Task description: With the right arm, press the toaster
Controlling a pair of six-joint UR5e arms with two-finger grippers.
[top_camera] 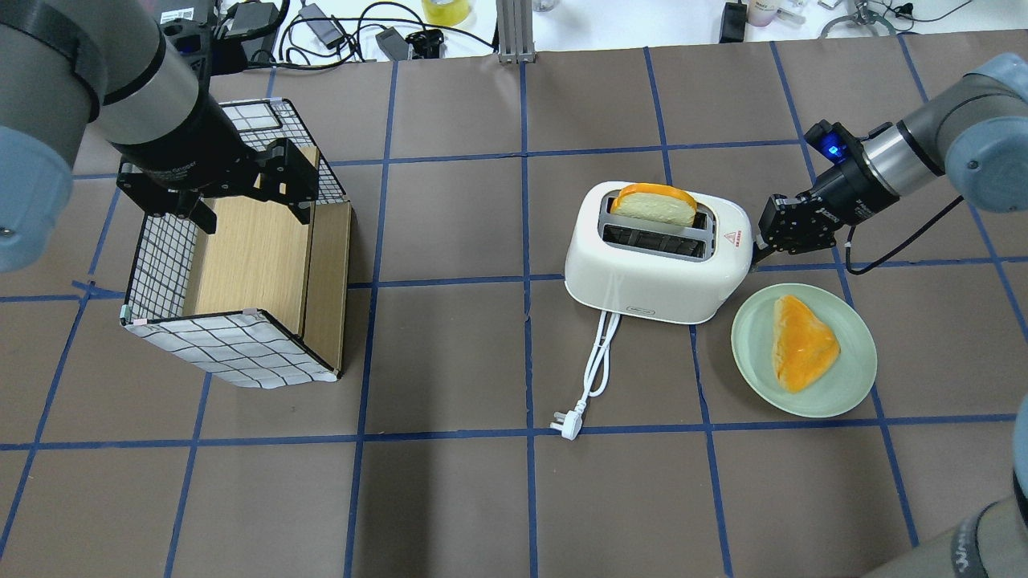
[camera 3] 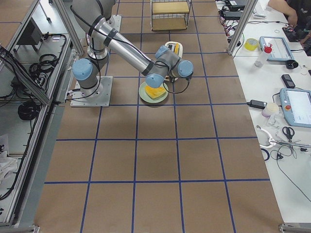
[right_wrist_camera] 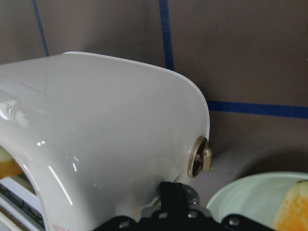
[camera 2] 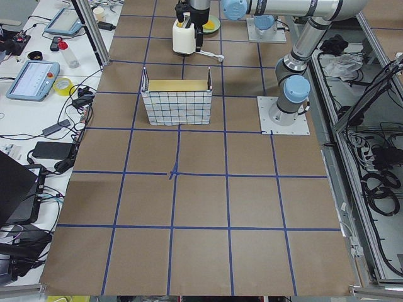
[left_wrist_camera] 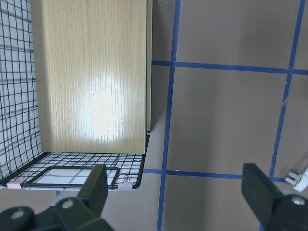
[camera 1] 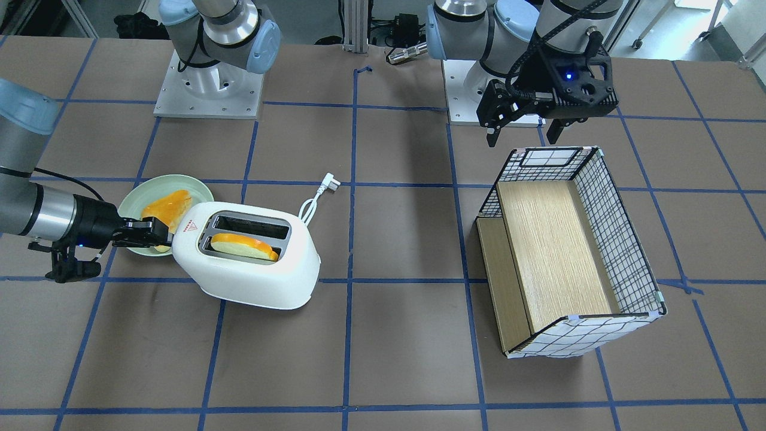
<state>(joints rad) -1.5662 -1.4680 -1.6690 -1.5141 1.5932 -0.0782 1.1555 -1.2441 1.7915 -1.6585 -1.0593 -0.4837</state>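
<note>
The white toaster (camera 1: 251, 275) (top_camera: 658, 281) stands on the table with a slice of bread (camera 1: 242, 245) (top_camera: 654, 205) standing up out of one slot. My right gripper (camera 1: 158, 233) (top_camera: 759, 241) is shut with nothing in it, and its tips are against the toaster's end face below the red triangle. In the right wrist view the stacked fingertips (right_wrist_camera: 172, 190) sit just left of and below a small brass-coloured knob (right_wrist_camera: 204, 159). My left gripper (camera 1: 526, 129) (left_wrist_camera: 178, 192) is open and empty, hovering over the far end of the wire basket (top_camera: 161, 265).
A pale green plate (top_camera: 851, 385) (camera 1: 143, 197) with a slice of bread (top_camera: 803, 341) lies beside the toaster, to one side of my right gripper. The toaster's white cord and plug (top_camera: 566, 425) (camera 1: 326, 182) trail across the table. The wire basket (camera 1: 622, 239) holds a wooden board.
</note>
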